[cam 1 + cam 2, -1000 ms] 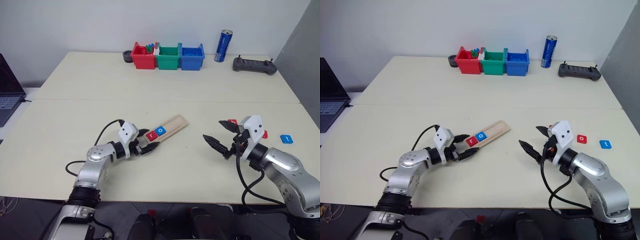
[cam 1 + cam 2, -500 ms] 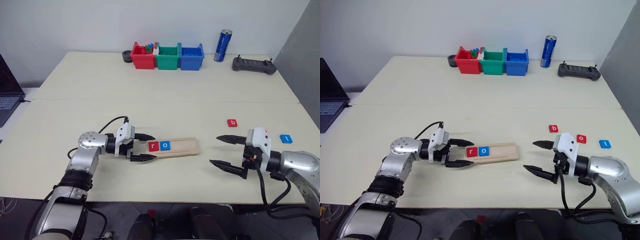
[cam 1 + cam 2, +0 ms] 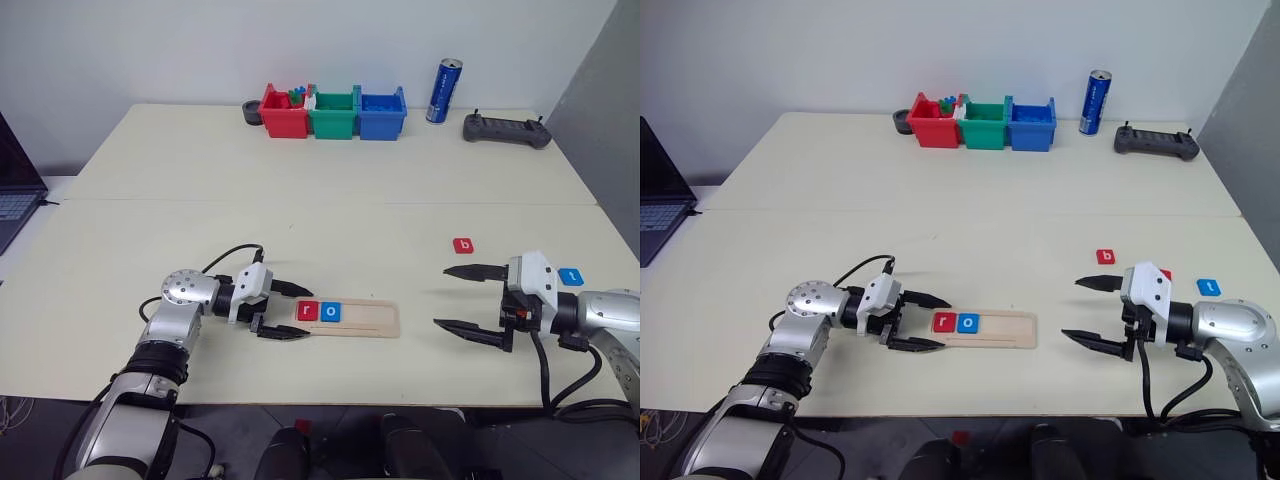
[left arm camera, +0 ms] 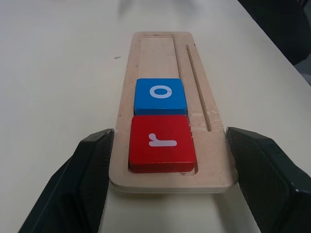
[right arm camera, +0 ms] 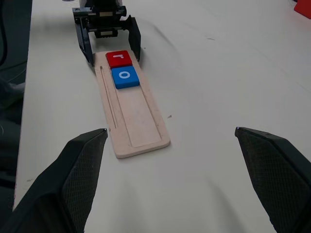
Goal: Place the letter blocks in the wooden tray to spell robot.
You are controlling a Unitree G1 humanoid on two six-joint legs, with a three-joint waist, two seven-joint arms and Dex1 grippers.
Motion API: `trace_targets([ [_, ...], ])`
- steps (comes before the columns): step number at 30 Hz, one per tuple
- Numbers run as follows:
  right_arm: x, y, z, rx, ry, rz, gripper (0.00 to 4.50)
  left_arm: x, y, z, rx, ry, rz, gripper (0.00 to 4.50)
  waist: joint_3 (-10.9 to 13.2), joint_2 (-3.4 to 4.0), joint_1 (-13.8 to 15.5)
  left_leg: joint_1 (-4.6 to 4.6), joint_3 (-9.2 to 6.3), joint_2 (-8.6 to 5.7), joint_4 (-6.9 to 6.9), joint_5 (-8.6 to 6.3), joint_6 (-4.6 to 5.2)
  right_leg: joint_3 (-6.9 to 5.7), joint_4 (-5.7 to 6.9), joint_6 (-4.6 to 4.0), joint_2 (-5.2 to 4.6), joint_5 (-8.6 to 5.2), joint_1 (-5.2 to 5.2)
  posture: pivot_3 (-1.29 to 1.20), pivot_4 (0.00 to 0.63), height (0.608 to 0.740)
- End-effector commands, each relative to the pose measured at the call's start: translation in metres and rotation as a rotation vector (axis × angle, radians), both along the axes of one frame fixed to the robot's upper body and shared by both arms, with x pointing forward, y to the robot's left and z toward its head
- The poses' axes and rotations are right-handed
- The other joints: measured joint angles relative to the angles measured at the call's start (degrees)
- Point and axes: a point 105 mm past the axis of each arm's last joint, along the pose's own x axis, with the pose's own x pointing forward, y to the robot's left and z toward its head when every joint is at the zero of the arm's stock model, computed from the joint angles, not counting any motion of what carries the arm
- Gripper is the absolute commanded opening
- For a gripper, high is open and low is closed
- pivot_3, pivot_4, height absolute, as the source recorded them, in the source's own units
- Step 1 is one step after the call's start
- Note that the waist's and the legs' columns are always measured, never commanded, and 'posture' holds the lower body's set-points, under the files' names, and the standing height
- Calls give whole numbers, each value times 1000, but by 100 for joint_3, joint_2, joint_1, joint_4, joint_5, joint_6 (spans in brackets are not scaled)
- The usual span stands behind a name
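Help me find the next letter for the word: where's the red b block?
In the left eye view the red b block lies on the table's right side, beyond the right gripper and left of the blue t block.

Left tool (image 3: 914,320) clamps the wooden tray (image 3: 995,331) end — red r (image 3: 943,322), blue o (image 3: 967,323) inside.

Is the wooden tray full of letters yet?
Not yet. The wooden tray holds just two blocks, the red r and the blue o; the rest of its groove is bare.
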Motion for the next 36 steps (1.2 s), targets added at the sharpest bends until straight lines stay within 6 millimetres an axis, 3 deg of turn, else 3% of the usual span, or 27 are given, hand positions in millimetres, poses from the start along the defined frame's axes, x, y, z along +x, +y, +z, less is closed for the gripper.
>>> trace_targets([
  [1, 2, 4, 8, 18, -26, 3, 4500, 13, -2, 6, -1, -58, 46, 3355, 0, 0, 1, -1, 0, 0, 1, 0, 0, 0, 0, 0, 0, 0, 0, 0, 150, 740],
  [12, 1, 7, 7, 20, -21, -5, 4500, 26, -16, 2, -18, -72, 67, 3355, 1, -2, 4, 0, 0, -1, 2, 0, 0, 0, 2, 0, 0, 0, 0, 0, 150, 740],
  [21, 1, 13, 8, 28, -27, -3, 4500, 36, -58, 2, -68, -90, 36, 3355, 2, -5, 32, -3, 0, -6, 5, 0, 0, 1, 0, 2, -2, 2, 2, 0, 150, 740],
  [36, 2, 17, 4, 53, -27, -37, 4500, 38, -78, 6, -80, -105, -11, 3355, 3, -5, 12, -2, -2, -5, 5, 0, 1, 0, 3, 2, -1, 2, 2, 0, 150, 740],
])
